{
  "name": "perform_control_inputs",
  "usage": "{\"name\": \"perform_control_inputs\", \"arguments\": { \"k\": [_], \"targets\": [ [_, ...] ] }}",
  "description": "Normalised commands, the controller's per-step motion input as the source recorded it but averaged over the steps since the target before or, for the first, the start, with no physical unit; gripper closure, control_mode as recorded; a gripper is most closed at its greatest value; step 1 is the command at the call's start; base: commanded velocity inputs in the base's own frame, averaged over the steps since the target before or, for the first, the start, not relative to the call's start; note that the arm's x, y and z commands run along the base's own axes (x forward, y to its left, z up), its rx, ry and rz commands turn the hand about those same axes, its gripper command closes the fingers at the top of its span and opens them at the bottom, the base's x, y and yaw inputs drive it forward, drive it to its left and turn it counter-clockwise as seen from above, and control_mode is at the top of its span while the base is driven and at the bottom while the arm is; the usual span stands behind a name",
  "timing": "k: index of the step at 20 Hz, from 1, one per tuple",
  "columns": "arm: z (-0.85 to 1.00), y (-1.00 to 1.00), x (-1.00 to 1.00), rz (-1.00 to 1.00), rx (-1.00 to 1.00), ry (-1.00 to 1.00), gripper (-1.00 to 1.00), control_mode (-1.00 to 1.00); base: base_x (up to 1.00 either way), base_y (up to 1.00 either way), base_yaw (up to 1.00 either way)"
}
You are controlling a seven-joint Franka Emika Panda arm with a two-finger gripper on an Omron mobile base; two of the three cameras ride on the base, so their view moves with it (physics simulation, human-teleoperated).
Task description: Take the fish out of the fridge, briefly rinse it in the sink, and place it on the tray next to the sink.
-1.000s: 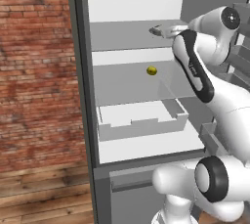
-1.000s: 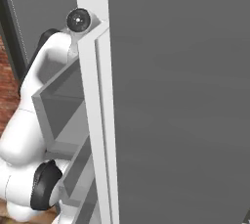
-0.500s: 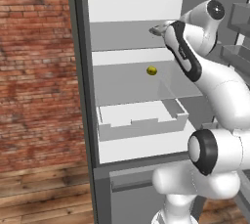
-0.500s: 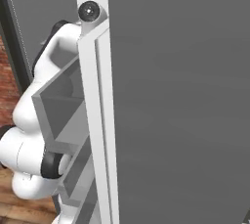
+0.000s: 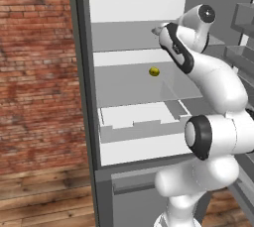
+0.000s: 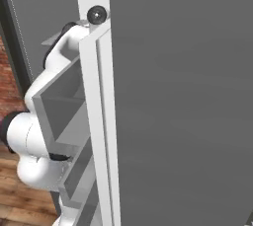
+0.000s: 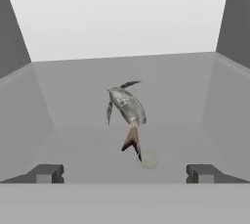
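Note:
The grey fridge [image 5: 82, 97] stands open in front of me. A slim grey-silver fish [image 7: 126, 109] lies on its upper shelf [image 5: 124, 40], tail pointing toward the hand. My gripper [image 7: 124, 174] is open, short of the fish, with one dark fingertip on either side and the tail roughly centred between them. In the left base view the arm reaches into that shelf, and a bit of the fish [image 5: 157, 30] peeks out to the left of the hand. The sink and the tray are out of view.
A small round yellow-green fruit [image 5: 154, 71] sits on the middle shelf. Below it is a white drawer [image 5: 139, 119]. The open fridge door [image 6: 173, 96] with its bins [image 6: 59, 106] stands close on my right. A brick wall [image 5: 34, 72] is to the left.
The arm has swung left and reached farther into the upper shelf, toward the fish. The fish and the fruit have stayed put.

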Motion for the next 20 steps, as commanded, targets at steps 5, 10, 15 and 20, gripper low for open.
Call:
{"name": "perform_control_inputs", "arguments": {
  "k": [5,10,15,20],
  "targets": [
    [-0.05,-0.04,0.76,0.00,0.00,0.00,-1.00,-1.00,0.00,0.00,0.00],
    [0.00,-0.15,0.68,0.00,0.00,0.05,-1.00,-1.00,0.00,0.00,0.00],
    [-0.03,-0.15,0.48,0.00,0.00,0.11,-1.00,-1.00,0.00,0.00,0.00],
    [-0.04,0.00,0.11,0.00,0.00,0.05,-1.00,-1.00,0.00,0.00,0.00]
  ]
}}
